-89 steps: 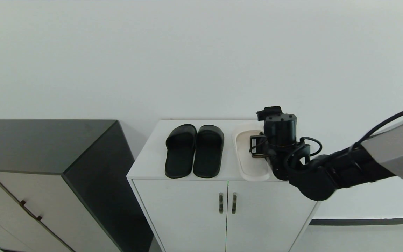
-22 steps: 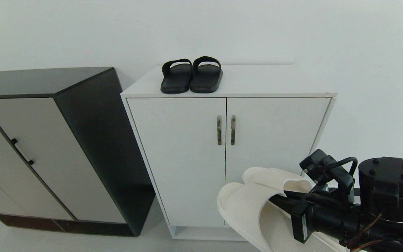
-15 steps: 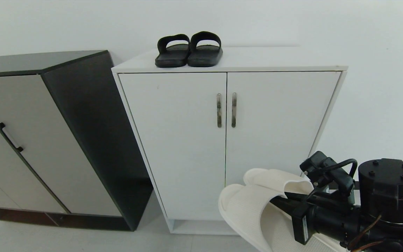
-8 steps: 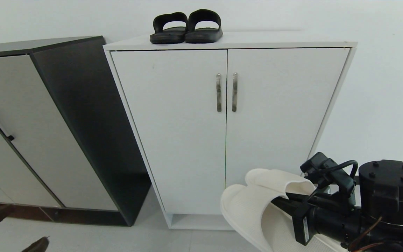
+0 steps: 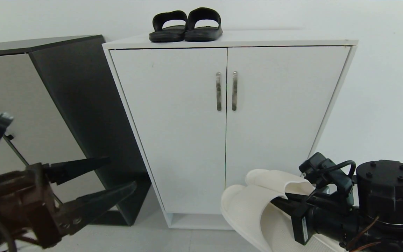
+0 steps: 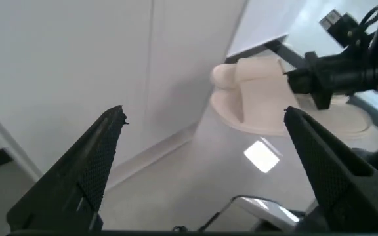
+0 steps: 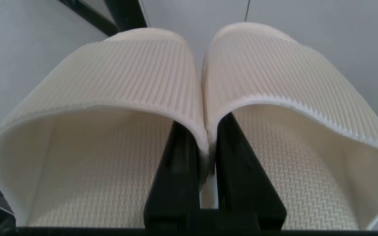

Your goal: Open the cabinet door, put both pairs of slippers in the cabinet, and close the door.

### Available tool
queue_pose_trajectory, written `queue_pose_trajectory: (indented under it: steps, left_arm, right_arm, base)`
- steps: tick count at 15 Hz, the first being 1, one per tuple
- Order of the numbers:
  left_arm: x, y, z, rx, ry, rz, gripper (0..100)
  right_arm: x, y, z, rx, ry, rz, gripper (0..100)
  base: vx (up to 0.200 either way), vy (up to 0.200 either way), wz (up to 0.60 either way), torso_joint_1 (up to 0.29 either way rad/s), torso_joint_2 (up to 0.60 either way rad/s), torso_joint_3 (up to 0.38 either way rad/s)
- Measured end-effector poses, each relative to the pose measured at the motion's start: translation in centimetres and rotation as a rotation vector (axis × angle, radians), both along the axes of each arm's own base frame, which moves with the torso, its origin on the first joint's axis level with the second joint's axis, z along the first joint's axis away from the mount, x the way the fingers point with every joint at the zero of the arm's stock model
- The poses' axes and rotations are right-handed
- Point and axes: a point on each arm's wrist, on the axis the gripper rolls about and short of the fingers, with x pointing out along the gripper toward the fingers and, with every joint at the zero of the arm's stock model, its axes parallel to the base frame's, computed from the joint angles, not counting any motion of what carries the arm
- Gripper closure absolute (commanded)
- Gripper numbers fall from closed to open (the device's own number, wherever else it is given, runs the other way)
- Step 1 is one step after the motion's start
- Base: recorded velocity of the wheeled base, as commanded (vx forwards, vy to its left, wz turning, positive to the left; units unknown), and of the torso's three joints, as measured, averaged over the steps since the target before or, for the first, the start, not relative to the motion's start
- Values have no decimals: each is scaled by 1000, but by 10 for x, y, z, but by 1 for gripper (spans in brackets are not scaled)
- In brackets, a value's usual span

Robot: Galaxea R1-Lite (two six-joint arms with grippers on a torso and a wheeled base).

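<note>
White wall (image 5: 380, 87) is backing a white cabinet (image 5: 292, 39), grey floor (image 5: 152, 241) running under it. Both cabinet doors (image 5: 173, 140) are sitting shut, metal handles (image 5: 218, 91) side by side at the centre seam. Black slippers (image 5: 185, 25) are resting as a pair on the cabinet top, left half. Dark cabinet (image 5: 82, 105) is standing just left of the white cabinet. Right gripper (image 7: 207, 157) is hanging low in front of the cabinet's right door, fingers pinching narrow on the inner strap edges of the white slippers (image 5: 254, 206), carrying both side by side. Left gripper (image 5: 119, 172) is hovering low off the cabinet's front-left corner, jaws spread wide, gripping nothing.
</note>
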Motion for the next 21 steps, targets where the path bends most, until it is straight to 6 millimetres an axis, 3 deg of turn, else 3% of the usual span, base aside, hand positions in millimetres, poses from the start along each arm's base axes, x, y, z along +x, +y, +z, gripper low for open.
queue_pose_trajectory:
  steps: [12,15,21]
  left_arm:
    - [116,-103,67,-119,-45,-203,0]
    - [134,-136,74,-163,-20,-288,0]
    - [171,-162,69,-232,106,-427,0]
  right_arm:
    - [5,7,-2,7,-3,18,100]
    - [7,9,-7,11,-8,18,100]
    - [2,8,-16,-1,24,61,100]
  base:
    - [0,0,0,0,0,0]
    - [0,0,0,0,0,0]
    - [0,0,0,0,0,0]
